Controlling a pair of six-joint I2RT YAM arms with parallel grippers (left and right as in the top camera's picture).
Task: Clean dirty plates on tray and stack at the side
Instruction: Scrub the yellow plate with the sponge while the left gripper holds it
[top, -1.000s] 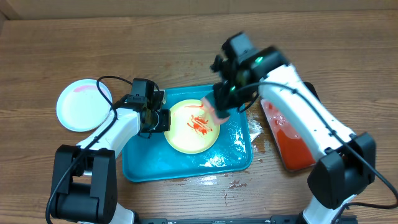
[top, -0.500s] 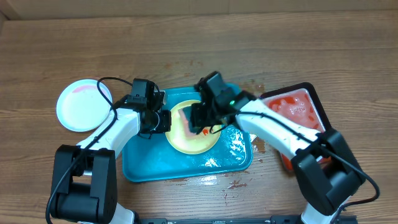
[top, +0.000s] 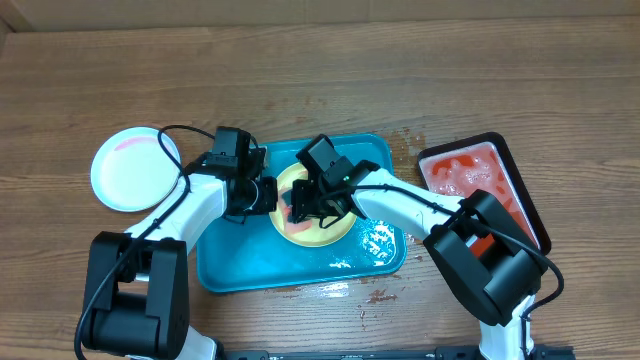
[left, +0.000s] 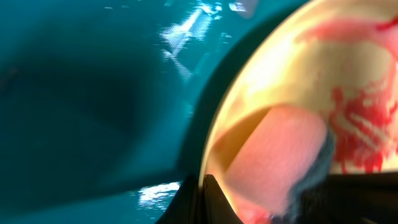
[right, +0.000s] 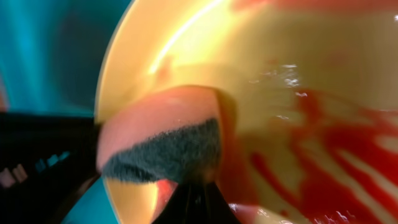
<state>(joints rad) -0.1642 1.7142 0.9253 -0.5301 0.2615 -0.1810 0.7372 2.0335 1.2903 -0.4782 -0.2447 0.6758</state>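
My left fingers (left: 194, 202) pinch the pale yellow round plastic plate (top: 325, 232) at its nine-o'clock rim, steadying it so my right fingers (right: 196, 202), clamped on a pink sponge (right: 158, 143), can scrub red sauce (right: 311, 168).

A brown wood-grain bench (top: 320, 80) carries a black rectangular plastic tray (top: 523, 190) at the right, filled with red liquid (top: 462, 176). Small red specks (top: 405, 135) dot the wood near its upper left corner, and wet flecks (top: 378, 296) lie lower down. A pink sponge (right: 161, 140) shows a dark grey scouring face.
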